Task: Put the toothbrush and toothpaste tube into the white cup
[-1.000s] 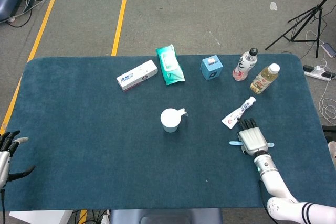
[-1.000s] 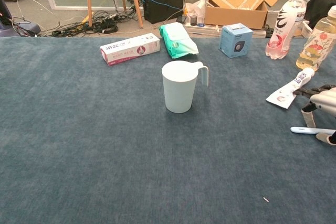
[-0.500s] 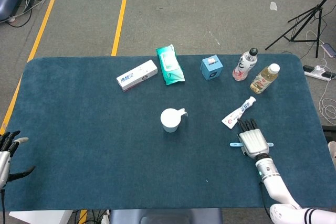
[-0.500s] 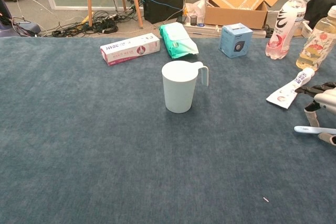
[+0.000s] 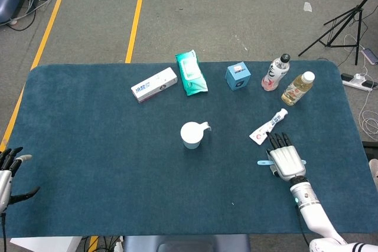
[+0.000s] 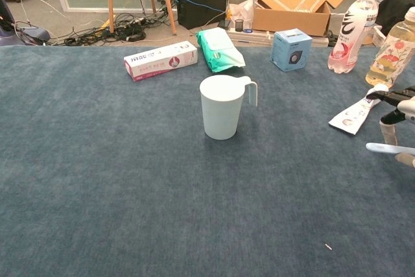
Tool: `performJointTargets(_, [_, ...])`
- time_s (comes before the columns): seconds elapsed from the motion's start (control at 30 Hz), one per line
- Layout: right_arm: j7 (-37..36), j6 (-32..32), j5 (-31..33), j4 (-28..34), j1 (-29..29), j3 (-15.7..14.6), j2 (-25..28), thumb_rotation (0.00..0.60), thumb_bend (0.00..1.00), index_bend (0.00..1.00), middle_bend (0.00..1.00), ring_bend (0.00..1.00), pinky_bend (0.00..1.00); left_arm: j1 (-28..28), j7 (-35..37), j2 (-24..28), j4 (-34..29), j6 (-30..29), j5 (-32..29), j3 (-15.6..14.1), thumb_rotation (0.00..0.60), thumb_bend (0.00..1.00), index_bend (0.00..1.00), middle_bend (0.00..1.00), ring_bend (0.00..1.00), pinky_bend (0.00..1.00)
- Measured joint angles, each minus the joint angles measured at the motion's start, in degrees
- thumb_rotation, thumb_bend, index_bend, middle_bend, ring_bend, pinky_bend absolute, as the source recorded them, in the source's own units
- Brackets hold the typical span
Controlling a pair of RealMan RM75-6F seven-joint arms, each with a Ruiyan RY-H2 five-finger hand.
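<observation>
Right hand (image 5: 286,160) held the toothbrush (image 6: 389,149) crosswise under its palm, just above the counter (image 5: 106,146). Toothpaste tube (image 5: 268,127) lay at its fingertips. White cup (image 5: 192,134) stood well left. Left hand (image 5: 7,172) idle, fingers apart.

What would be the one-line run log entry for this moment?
right hand: holds toothbrush | toothpaste tube: flat on table | white cup: upright, empty | left hand: idle at table edge

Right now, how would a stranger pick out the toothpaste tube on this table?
On the blue felt table, look near the right edge, below the two drink bottles. The white squeezable toothpaste tube lies flat and diagonal just beyond the right hand, the only flattened tube there.
</observation>
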State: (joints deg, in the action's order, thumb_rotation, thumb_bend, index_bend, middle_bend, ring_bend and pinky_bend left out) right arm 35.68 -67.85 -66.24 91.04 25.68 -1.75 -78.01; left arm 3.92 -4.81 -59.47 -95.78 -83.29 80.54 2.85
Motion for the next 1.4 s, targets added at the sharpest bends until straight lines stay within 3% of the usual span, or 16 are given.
performJointTargets(0.47, [2.0,-5.5,-7.1,18.4,0.1,3.5,7.3,0.600,0.32,0.62,0.00,0.00,0.04,-0.1,0.0,0.0,-0.1,0.0,0.0,0.0,0.600,0.00,0.25,0.14,0.09,0.09])
performJointTargets(0.7, [6.6,-5.2,-6.6,27.6,3.1,7.9,8.5,0.600,0.32,0.62,0.00,0.00,0.04,-0.2,0.5,0.3,-0.3,-0.4,0.3,0.0,0.600,0.00,0.25,0.14,0.09,0.09])
performJointTargets(1.07, [9.1,-1.4,0.7,29.0,10.2,13.9,2.3,0.600,0.32,0.62,0.00,0.00,0.04,-0.5,1.8,1.2,-0.6,-0.7,0.5,0.0,0.600,0.00,0.25,0.14,0.09,0.09])
performJointTargets(1.4, [0.7,1.9,1.6,24.6,14.1,16.9,-2.4,0.600,0.32,0.63,0.00,0.00,0.04,-0.7,2.9,1.6,-0.8,-0.8,0.8,-0.2,0.600,0.00,0.25,0.14,0.09,0.09])
